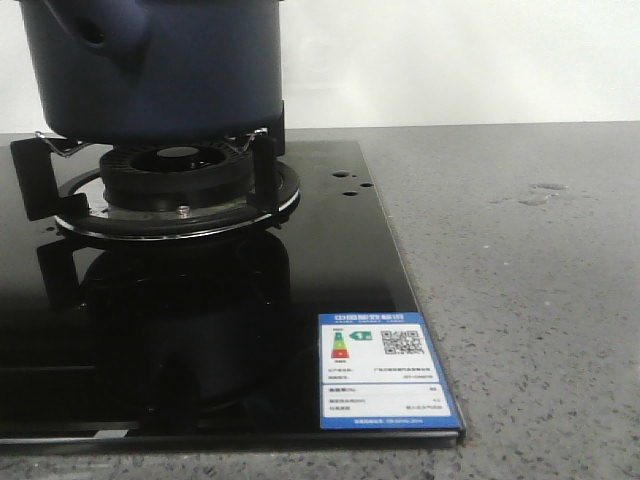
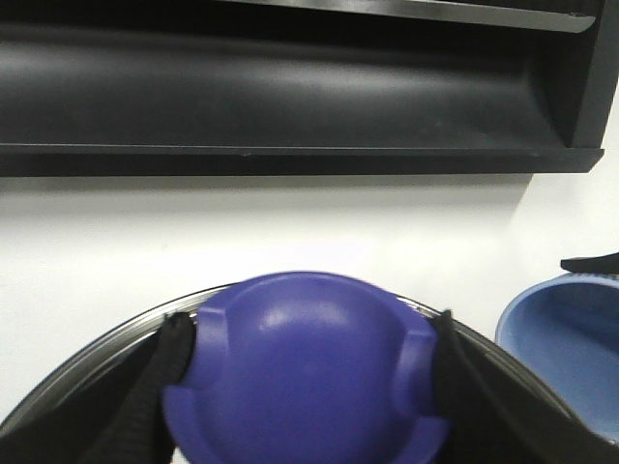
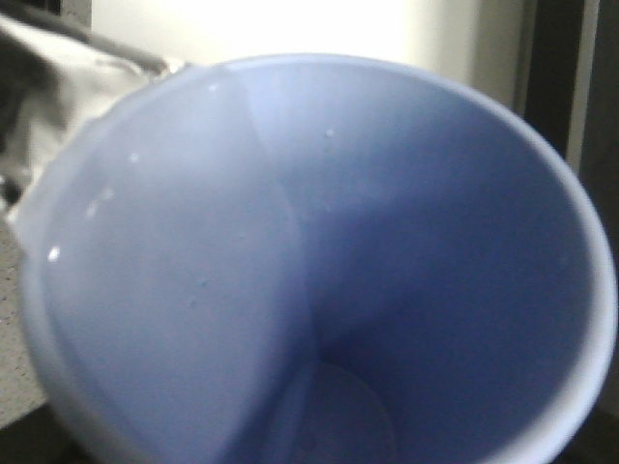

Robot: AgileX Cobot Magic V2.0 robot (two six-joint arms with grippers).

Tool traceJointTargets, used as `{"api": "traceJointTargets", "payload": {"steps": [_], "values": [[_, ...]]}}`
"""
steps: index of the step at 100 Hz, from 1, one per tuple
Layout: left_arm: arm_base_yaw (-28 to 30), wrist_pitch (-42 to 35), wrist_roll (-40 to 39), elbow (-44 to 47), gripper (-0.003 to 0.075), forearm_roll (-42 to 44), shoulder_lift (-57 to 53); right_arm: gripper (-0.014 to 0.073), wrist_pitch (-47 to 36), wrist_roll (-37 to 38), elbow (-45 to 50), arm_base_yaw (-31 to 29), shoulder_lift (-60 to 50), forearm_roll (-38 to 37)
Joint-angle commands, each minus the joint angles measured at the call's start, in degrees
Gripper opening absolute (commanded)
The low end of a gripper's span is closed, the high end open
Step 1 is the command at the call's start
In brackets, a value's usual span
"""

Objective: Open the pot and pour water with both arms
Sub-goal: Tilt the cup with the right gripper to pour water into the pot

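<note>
The dark navy pot [image 1: 160, 70] stands on the gas burner [image 1: 180, 175], its stubby side handle [image 1: 95, 35] to the left; its top is cut off by the frame. My left gripper [image 2: 311, 324] is shut on the purple-blue lid knob [image 2: 305, 387], black fingers [image 2: 164, 362] on both sides, above the lid's metal rim [image 2: 106, 338]. Whether the lid is on the pot is hidden. A light blue cup [image 3: 338, 242] fills the right wrist view, tilted, inside looking empty; my right fingers are hidden. The cup [image 2: 561, 338] sits beside the lid, a dark tip [image 2: 590, 262] over its rim.
The black glass stove top [image 1: 330, 260] carries a blue-and-white energy label [image 1: 385, 370] at its front right corner. Grey speckled countertop [image 1: 520, 300] lies to the right. A black range hood [image 2: 290, 97] hangs on the white wall behind the lid.
</note>
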Motion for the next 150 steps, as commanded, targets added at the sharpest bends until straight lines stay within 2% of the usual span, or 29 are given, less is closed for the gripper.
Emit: {"api": "traceJointTargets", "payload": {"steps": [1,65,150], "values": [[0.15,-6.21,-0.27,-2.08,0.0372,0.17,-1.17,0.0303,-3.21,-0.31,-2.40,0.19,-2.72,-4.63],[0.15,-6.21,-0.27,-2.08,0.0372,0.17,-1.17,0.0303,-8.03,-0.31,-2.40,0.19,-2.72,-13.08],[0.15,-6.21,-0.27,-2.08,0.0372,0.17,-1.17,0.0303,-9.63,-0.31,-2.40,0.19,-2.72,-14.42]]}}
